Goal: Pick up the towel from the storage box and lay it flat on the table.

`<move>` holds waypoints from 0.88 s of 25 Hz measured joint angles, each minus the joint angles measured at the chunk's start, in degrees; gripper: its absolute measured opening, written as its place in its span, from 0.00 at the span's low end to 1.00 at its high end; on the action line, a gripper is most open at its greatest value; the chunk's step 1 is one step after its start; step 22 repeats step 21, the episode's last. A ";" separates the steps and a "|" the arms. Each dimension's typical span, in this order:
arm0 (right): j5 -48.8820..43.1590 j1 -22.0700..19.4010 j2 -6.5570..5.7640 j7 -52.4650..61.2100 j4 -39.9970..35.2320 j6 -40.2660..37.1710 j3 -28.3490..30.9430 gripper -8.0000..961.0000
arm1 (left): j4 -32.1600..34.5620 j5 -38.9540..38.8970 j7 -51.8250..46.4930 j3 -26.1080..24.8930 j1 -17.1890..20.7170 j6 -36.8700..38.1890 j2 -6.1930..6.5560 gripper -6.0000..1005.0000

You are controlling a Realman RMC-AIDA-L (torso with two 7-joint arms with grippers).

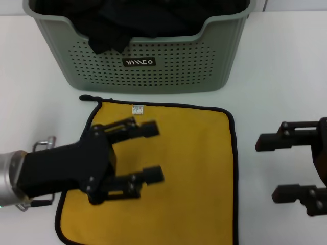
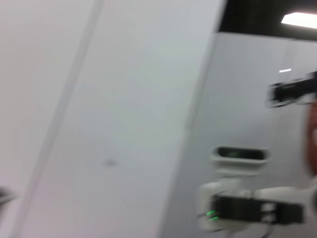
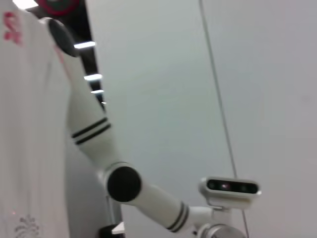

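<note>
The towel [image 1: 179, 168] lies flat, yellow side up, on the table [image 1: 286, 76], at six o'clock from the storage box [image 1: 143, 56]. Its white label [image 1: 137, 109] at twelve is unreadable. My left gripper [image 1: 153, 152] hovers spread above it; my right gripper [image 1: 265, 168], at three, spread too.

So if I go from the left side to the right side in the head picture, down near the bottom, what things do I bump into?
left gripper, open above the towel → bare table → right gripper, also open.
</note>
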 joint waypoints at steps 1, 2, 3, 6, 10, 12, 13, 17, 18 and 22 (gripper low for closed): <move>0.02 0.00 0.08 -0.28 0.01 -0.33 -0.12 0.64 | 0.18 0.13 0.04 0.56 -0.46 0.89 -0.20 0.77; 0.04 0.00 0.15 -0.60 0.17 -0.48 -0.22 0.64 | 0.42 0.14 0.08 1.26 -0.83 1.59 -0.36 0.77; 0.04 0.00 0.17 -0.81 0.32 -0.43 -0.25 0.64 | 0.58 0.10 0.09 2.04 -1.18 2.23 -0.54 0.77; -0.09 0.00 0.18 -1.60 0.97 0.20 -0.41 0.64 | 0.82 -0.36 0.12 3.29 -1.59 2.90 -1.01 0.77; -0.18 0.05 0.16 -2.35 1.31 0.60 -0.53 0.64 | 0.85 -0.43 0.14 3.22 -1.59 2.97 -1.21 0.76; -0.25 0.05 0.16 -2.54 1.35 0.81 -0.61 0.64 | 0.86 -0.64 0.15 3.15 -1.44 3.00 -1.26 0.76; -0.25 0.05 0.17 -2.69 1.43 0.96 -0.65 0.64 | 0.87 -0.79 0.15 3.15 -1.35 3.01 -1.28 0.76; 0.02 0.03 0.22 -2.75 2.13 3.19 -0.93 0.64 | 0.87 -1.05 0.66 3.10 -0.98 3.04 -1.30 0.76; 0.06 0.04 0.23 -2.64 2.33 3.89 -1.13 0.64 | 0.87 -1.05 0.77 3.08 -0.94 3.04 -1.32 0.76; 0.23 0.44 0.30 -2.60 3.24 5.30 -2.14 0.65 | 0.87 -1.06 0.87 3.03 -0.91 3.06 -1.36 0.76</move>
